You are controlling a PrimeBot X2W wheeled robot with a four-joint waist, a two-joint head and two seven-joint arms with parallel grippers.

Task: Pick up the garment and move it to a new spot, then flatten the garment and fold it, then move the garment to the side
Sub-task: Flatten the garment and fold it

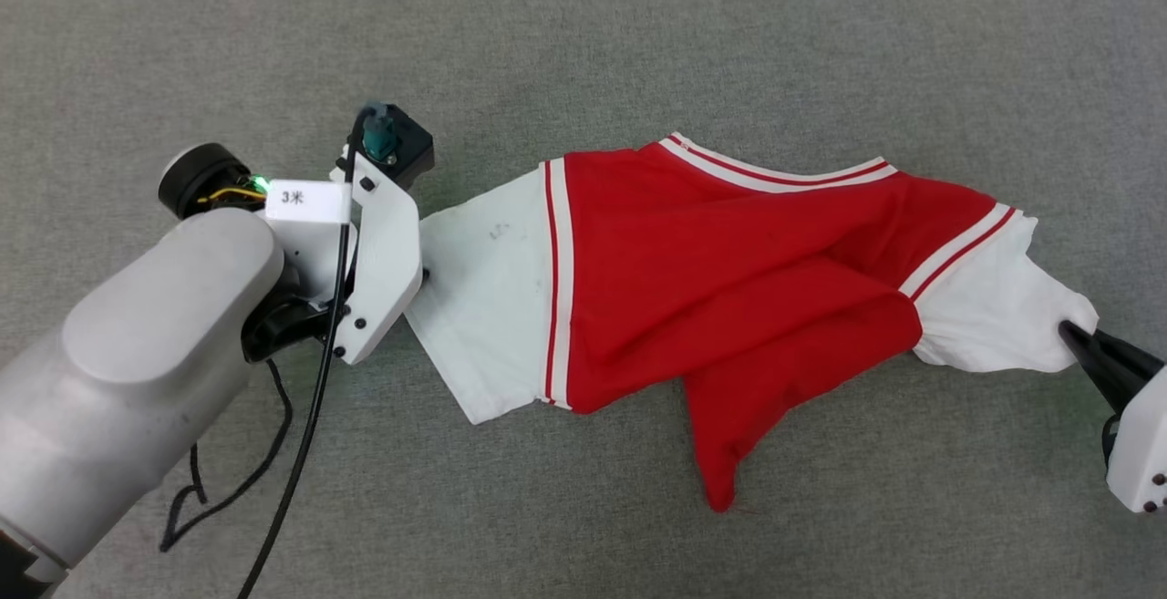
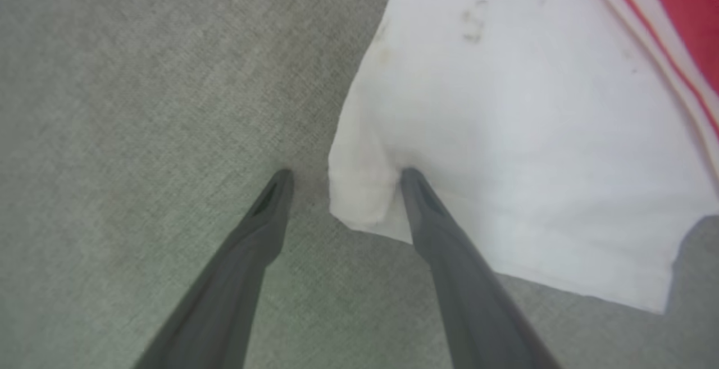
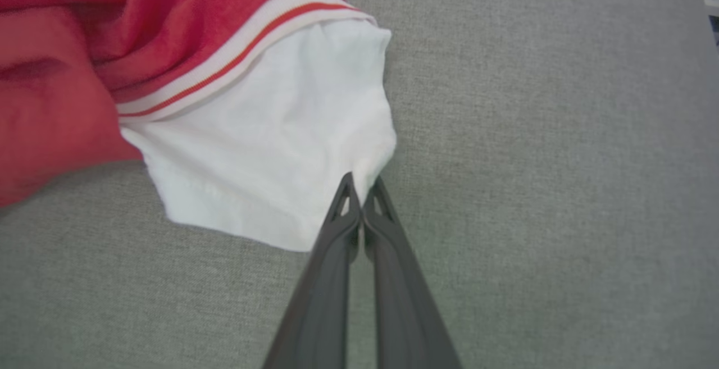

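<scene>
Red, one garment (image 1: 729, 262); right claw (image 3: 362, 189) pinches one sleeve (image 3: 269, 150), left claw (image 2: 346, 172) gapes at the other.

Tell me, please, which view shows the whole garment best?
The head view: the garment lies whole, both sleeves visible. The left wrist view shows one white sleeve; the right wrist view, the other sleeve, pinched in shut jaws.

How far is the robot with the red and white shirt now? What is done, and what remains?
Done: the garment lies stretched out on the grey surface, though twisted. In hand: the right gripper pinches one white sleeve; the left gripper, open, straddles the other sleeve's corner. Left: flattening, folding, moving aside.
</scene>
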